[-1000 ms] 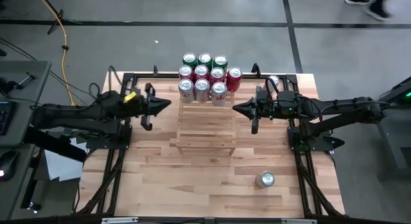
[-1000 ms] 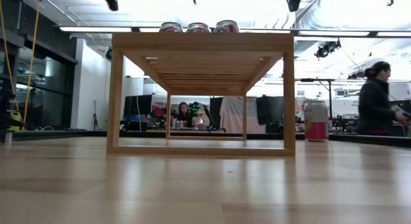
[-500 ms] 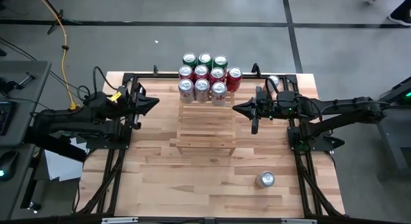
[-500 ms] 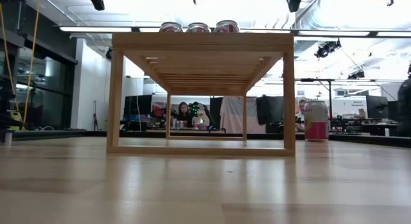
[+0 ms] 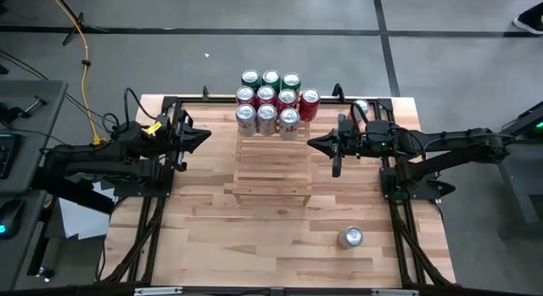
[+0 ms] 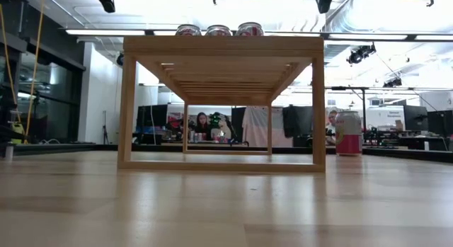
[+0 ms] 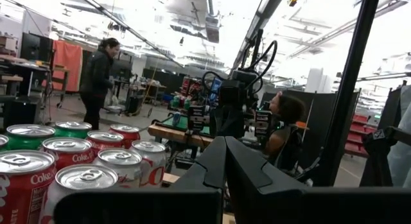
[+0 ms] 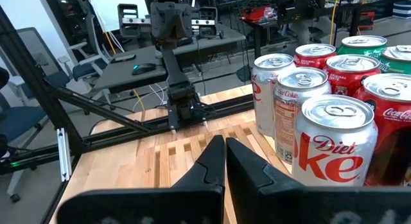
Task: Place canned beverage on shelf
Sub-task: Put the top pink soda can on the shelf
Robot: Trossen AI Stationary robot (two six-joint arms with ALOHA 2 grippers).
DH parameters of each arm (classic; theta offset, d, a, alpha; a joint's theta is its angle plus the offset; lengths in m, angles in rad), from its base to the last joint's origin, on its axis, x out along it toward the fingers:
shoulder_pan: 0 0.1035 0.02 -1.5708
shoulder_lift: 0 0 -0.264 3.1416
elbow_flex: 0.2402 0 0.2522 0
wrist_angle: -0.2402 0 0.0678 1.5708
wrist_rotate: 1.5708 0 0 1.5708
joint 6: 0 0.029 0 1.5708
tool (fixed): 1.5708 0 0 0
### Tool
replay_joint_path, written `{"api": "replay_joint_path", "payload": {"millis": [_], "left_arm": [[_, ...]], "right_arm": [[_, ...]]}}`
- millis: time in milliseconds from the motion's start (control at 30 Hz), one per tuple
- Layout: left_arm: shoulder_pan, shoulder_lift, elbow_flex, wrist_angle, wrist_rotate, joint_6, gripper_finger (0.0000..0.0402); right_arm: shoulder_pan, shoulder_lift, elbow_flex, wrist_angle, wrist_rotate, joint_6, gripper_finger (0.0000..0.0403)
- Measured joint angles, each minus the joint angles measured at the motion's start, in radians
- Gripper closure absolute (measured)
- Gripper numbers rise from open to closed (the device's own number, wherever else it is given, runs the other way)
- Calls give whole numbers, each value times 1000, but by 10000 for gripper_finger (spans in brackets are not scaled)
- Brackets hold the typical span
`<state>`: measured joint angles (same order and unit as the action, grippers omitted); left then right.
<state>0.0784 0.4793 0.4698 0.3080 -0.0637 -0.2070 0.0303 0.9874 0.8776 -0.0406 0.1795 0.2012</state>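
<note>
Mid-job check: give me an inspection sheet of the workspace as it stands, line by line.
Surface: wooden tabletop, mostly bare.
Job's things: shelf carries ten cans at its far end; a red can stands behind the right gripper on the table; a loose can near the front right.
Clutter: nothing seen.
Grippers: left gripper shut, empty, left of the shelf; right gripper shut, empty, right of it.
Cables: yellow cable on the floor.
Surroundings: person standing beyond the table.
</note>
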Motion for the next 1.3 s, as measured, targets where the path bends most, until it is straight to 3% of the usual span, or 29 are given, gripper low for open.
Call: {"api": "replay_joint_path", "payload": {"millis": [167, 267, 467, 567, 733, 867, 1000, 1067, 1200, 1300], "left_arm": [[0, 0, 0, -1, 0, -1, 401], [0, 0, 0, -2, 0, -1, 401], [0, 0, 0, -2, 0, -2, 401], [0, 0, 0, -1, 1, -2, 401], [0, 0, 0, 0, -7, -36, 400], [0, 0, 0, 0, -22, -52, 400], [0, 0, 0, 0, -32, -53, 400], [0, 0, 0, 0, -40, -53, 400], [0, 0, 0, 0, -51, -53, 400], [0, 0, 0, 0, -51, -53, 400]], "right_arm": [[-21, 0, 0, 0, 17, 49, 397], [-32, 0, 0, -7, 20, 124, 363], [-17, -1, 0, -48, -5, 247, 214], [-14, -1, 0, -84, -74, 279, 135], [-14, -1, 2, -87, -194, 289, 56], [-14, -1, 54, -159, -264, 277, 30], [-13, 0, 149, -256, -365, 264, 25], [1, 10, 219, -345, -363, 296, 25], [54, 80, 345, -763, -315, 426, 25], [119, 137, 366, -1062, -250, 607, 25]]}}
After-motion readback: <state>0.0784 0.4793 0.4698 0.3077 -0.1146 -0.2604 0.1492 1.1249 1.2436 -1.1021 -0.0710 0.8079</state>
